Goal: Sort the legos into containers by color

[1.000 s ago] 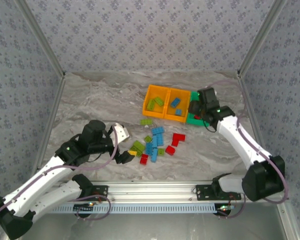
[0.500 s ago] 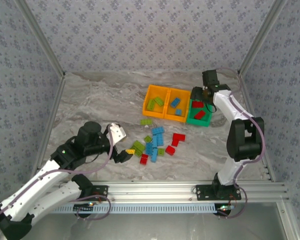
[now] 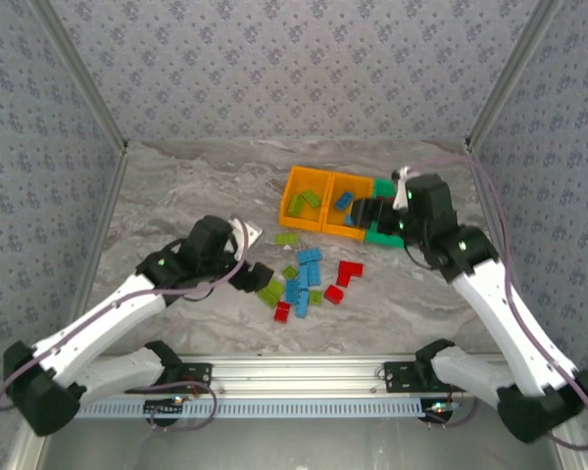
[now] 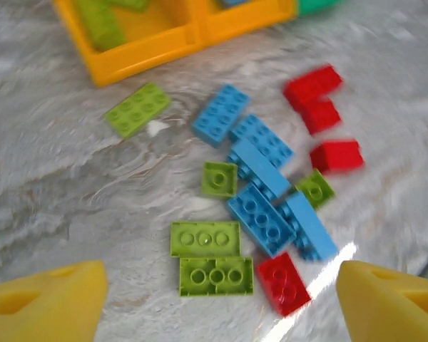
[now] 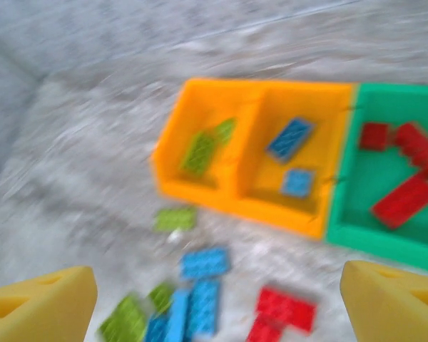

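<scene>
Legos (image 3: pixel 297 290) well inside table (image 3: pixel 176 201) edges

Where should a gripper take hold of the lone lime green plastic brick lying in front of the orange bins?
Come straight down from above and close the jaws across the two long sides of the lone lime green plastic brick. It lies flat, studs up, apart from the other bricks, with room along both long sides; the side facing the orange plastic bin looks tighter.
</scene>
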{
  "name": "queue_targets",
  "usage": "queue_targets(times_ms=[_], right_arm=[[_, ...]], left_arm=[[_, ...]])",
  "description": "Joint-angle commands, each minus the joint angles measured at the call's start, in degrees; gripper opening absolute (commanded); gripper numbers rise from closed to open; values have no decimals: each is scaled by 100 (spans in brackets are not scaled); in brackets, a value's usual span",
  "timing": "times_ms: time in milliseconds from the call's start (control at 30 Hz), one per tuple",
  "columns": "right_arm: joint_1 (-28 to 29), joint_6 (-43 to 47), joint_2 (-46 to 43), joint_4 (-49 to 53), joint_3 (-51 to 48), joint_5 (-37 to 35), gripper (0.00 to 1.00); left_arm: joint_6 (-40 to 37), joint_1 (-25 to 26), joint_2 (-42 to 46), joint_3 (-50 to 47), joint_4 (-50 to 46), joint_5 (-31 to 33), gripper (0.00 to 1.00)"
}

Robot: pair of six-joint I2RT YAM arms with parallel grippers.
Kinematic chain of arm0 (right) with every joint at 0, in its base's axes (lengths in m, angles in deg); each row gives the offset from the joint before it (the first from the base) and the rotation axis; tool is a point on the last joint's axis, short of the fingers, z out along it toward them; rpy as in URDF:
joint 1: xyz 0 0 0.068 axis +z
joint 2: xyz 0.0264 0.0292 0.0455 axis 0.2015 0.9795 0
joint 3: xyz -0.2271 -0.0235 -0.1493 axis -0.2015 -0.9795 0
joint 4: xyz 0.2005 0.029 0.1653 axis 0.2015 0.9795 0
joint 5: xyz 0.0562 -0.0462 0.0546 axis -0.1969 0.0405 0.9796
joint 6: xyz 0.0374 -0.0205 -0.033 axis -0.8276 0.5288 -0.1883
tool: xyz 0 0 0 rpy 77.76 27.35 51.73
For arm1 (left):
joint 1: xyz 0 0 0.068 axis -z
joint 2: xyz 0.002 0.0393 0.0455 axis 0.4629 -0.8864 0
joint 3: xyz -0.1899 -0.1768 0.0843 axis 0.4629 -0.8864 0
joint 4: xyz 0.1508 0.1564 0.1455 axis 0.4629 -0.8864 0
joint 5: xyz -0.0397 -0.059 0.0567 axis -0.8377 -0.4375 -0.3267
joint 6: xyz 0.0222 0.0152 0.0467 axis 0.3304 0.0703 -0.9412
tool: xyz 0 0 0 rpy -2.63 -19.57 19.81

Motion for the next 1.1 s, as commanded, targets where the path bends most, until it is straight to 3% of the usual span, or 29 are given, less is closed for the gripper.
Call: queue_targets(times_ms=[0, 133, 233, 333, 500, 633, 1067], right_arm=[[725, -493, -389, 818, -429, -142, 92], [1445, -1374, -706, 1117, -892, -841, 93], [1906, -1820, -703, 1192, -1070, -1460, 96], [2184, -1969, -701, 1201, -1087, -1787, 98], [2437, -1961, -707, 1484, -863, -2097, 100], [2702, -2056, -708, 1798, -756, -2557, 100], [2888, -2142, -682, 1823, -760, -2752, 100]], left_arm=[[1756, 13, -654, 489, -31, 873, 79], [2857, 160, -1644, 800, 686, 1139, 88], [3095, 519, -2627, 1535, 607, 1543, 99], [3369, 679, -3728, 2403, -29, 2401, 99], [3467, 663, -4694, 2781, -63, 2993, 96], [3475, 545, -5102, 3010, -58, 2902, 96], [3451, 234, -5811, 3472, -38, 2333, 89]])
